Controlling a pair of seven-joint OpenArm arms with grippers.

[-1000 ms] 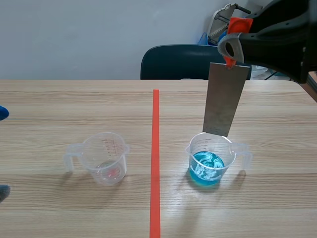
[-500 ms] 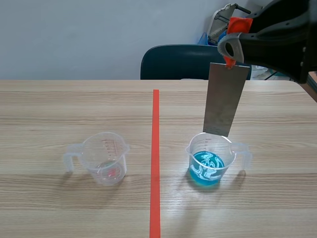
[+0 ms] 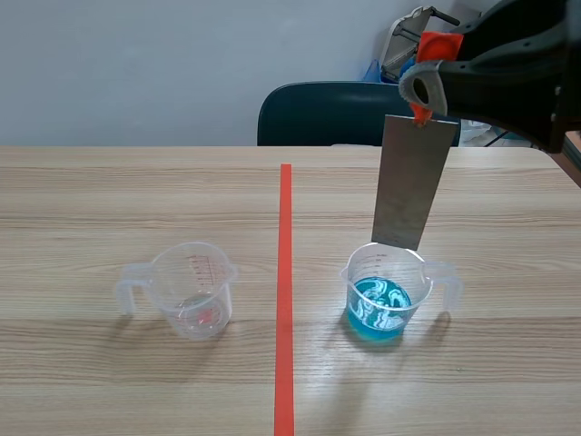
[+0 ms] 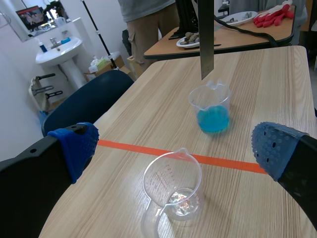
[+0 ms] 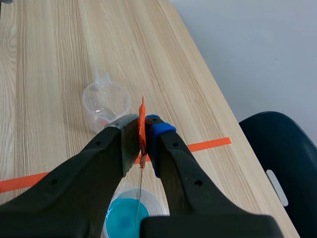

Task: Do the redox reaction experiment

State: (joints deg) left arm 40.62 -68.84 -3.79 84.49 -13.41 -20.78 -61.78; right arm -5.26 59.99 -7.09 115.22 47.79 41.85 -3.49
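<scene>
right arm (image 3: pixel 517 54) raised, jaws pinching plate (image 3: pixel 413 182) above blue cup (image 3: pixel 381 295)

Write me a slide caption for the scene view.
Right gripper holds a metal strip upright just above the beaker of blue liquid; a clear beaker stands across the tape line.

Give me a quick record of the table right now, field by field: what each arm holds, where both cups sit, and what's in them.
right gripper: fingers shut on thin grey metal strip at its orange tab
strip position: hangs upright, lower end just above the blue liquid cup, not dipped
clear plastic measuring cup with blue liquid: right of orange-red tape line
second clear plastic measuring cup: left of line, looks empty
left gripper: open, holds nothing
</scene>
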